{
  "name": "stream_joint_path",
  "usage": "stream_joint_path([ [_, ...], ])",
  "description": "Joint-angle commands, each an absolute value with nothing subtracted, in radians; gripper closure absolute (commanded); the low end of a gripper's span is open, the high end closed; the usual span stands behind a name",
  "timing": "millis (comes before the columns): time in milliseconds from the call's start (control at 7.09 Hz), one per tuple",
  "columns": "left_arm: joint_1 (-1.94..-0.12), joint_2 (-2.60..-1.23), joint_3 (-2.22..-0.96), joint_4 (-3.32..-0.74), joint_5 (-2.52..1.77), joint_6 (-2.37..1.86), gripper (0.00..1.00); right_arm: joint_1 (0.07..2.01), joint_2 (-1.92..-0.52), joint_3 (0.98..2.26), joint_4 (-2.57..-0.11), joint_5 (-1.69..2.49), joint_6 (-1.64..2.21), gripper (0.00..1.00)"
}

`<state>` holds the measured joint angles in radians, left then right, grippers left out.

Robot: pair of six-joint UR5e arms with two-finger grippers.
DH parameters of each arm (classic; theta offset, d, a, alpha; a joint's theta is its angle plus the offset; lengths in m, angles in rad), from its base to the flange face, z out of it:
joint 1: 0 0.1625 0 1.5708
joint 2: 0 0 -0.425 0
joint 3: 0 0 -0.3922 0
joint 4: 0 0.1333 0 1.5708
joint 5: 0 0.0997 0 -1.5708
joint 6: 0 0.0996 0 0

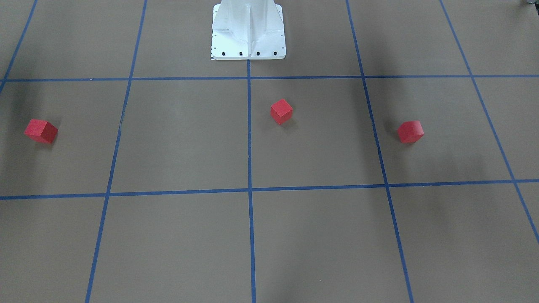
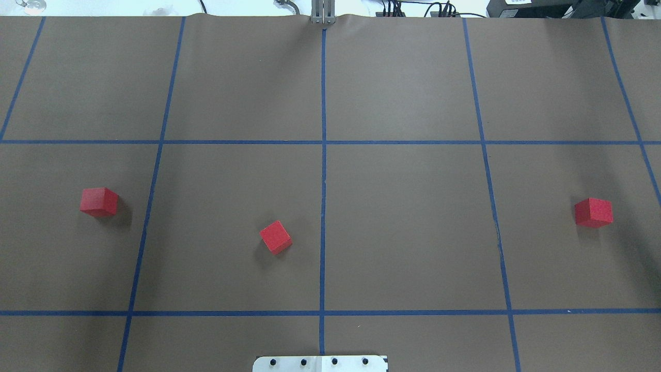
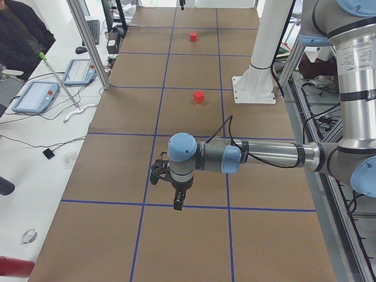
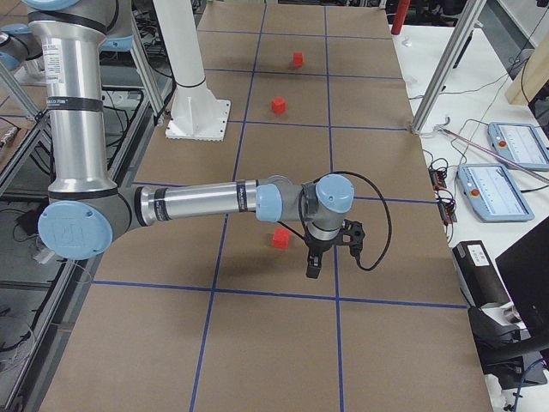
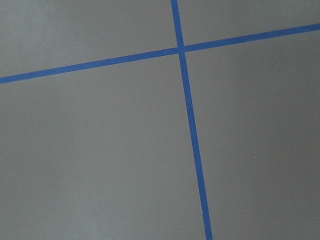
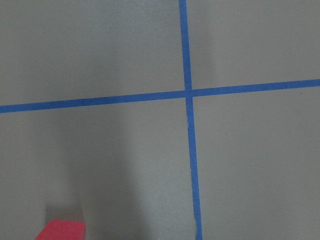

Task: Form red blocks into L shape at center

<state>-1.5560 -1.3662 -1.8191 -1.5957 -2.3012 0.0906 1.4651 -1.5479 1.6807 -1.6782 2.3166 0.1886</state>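
Three red blocks lie apart on the brown taped surface. In the overhead view one block (image 2: pixel 99 201) is at the left, one block (image 2: pixel 276 237) sits just left of the middle blue line (image 2: pixel 323 227), and one block (image 2: pixel 594 212) is at the far right. My left gripper (image 3: pixel 177 205) shows only in the exterior left view, hanging above the surface. My right gripper (image 4: pixel 312 273) shows mainly in the exterior right view, just beside the right-hand block (image 4: pixel 280 238). I cannot tell whether either gripper is open or shut. The right wrist view catches that block's edge (image 6: pixel 62 230).
The white robot pedestal (image 1: pixel 248 29) stands at the robot's edge on the middle line. Aluminium posts (image 3: pixel 88 41) and tablets (image 4: pixel 497 189) sit beyond the far table edge. A person (image 3: pixel 20 29) sits there.
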Motion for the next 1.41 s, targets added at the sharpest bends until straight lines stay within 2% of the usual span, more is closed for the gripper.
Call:
stream_joint_path([
  [0, -1.555, -1.368, -1.821, -1.595, -2.306, 0.089, 0.00, 1.465, -1.548, 1.674, -1.677, 2.316, 0.187, 0.00],
  [1269, -1.555, -1.359, -1.825, -1.597, -2.309, 0.092, 0.00, 1.431, -1.557, 1.716, -1.678, 2.345, 0.187, 0.00],
])
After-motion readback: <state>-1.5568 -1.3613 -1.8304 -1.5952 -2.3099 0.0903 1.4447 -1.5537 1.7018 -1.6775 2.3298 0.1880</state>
